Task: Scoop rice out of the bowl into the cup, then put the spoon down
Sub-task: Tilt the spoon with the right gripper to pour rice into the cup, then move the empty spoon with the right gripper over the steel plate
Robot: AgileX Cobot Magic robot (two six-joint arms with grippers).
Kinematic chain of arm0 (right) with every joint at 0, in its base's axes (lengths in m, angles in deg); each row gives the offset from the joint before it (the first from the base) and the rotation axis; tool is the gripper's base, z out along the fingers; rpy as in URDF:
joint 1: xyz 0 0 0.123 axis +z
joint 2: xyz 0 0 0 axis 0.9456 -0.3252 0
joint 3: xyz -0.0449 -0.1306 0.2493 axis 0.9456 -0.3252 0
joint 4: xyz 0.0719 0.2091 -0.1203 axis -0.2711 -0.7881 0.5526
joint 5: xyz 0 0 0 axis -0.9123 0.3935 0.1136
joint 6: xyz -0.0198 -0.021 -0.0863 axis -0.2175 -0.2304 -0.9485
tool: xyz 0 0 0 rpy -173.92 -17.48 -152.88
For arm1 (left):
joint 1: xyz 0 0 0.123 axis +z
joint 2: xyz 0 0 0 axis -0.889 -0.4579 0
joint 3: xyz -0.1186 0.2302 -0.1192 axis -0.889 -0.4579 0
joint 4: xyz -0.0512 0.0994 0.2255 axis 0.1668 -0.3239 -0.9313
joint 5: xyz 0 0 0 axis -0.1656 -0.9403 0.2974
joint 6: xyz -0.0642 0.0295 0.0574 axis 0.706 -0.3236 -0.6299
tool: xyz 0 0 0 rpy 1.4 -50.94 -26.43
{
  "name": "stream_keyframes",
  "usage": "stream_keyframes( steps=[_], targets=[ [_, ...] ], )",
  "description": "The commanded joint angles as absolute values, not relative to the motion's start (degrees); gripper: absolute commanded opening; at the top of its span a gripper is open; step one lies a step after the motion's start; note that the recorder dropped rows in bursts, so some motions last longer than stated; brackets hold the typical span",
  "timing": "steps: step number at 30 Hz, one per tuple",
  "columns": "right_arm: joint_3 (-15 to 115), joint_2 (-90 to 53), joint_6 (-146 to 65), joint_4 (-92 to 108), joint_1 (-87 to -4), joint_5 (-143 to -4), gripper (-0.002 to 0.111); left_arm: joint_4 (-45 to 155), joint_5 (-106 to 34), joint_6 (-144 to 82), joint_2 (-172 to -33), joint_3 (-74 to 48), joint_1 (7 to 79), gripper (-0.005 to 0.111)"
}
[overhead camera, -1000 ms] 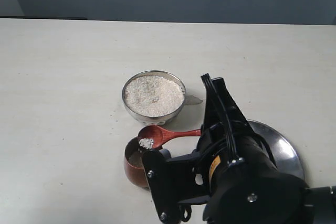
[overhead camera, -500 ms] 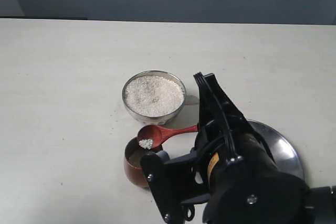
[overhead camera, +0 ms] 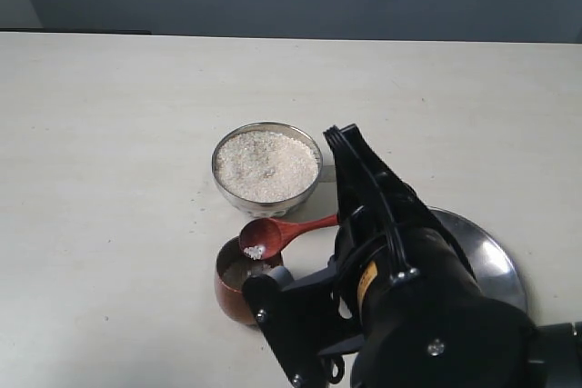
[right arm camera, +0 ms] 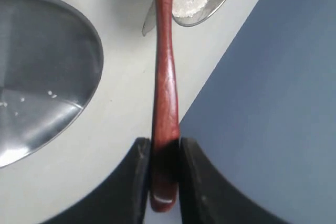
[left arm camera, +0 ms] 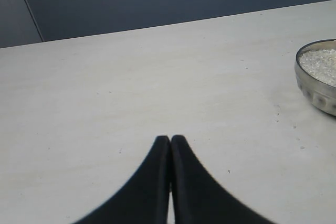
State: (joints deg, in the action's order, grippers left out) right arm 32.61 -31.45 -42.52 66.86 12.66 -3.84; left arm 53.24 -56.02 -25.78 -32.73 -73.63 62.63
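Level heap of rice filled the bowl. The spoon — handle clamped in the right gripper — carried a few grains over the cup, beside the bowl. The left gripper was closed on nothing. Stray grains lay in the plate.

Clearance: obstacles crowd the lower centre and lower right of the exterior view.
Bowl, spoon and cup sit close together at centre; right arm and steel plate fill the lower right. Table lies open across the left and upper right.
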Motion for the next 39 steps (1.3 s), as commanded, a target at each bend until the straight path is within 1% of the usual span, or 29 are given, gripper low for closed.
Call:
stream_keyframes(
  steps=[1,13,19,27,30,34,39],
  targets=[
    [32.4,-31.3,-44.0,69.0,12.3,-3.6,-0.001,53.1,-55.3,-25.8,-32.5,-73.9,62.5,0.001],
    [32.4,-31.3,-43.9,69.0,12.4,-3.6,-0.001,53.1,-55.3,-25.8,-32.5,-73.9,62.5,0.001],
    [32.4,-29.8,-19.9,68.1,12.3,-3.6,-0.001,53.1,-55.3,-25.8,-32.5,-73.9,62.5,0.001],
    [32.4,-24.8,-3.6,64.1,12.2,-3.6,-0.001,53.1,-55.4,-25.8,-32.5,-73.9,62.5,0.001],
    [32.4,-22.9,5.1,62.5,9.2,-3.6,-0.001,53.1,-55.4,-25.8,-32.5,-73.9,62.5,0.001],
    [32.4,-20.4,14.2,58.9,2.2,-3.6,-0.001,53.1,-55.4,-25.8,-32.5,-73.9,62.5,0.001],
    [32.4,-18.7,16.0,53.3,-6.2,-6.1,-0.001,53.1,-55.4,-25.8,-32.5,-73.9,62.5,0.001]
  ],
)
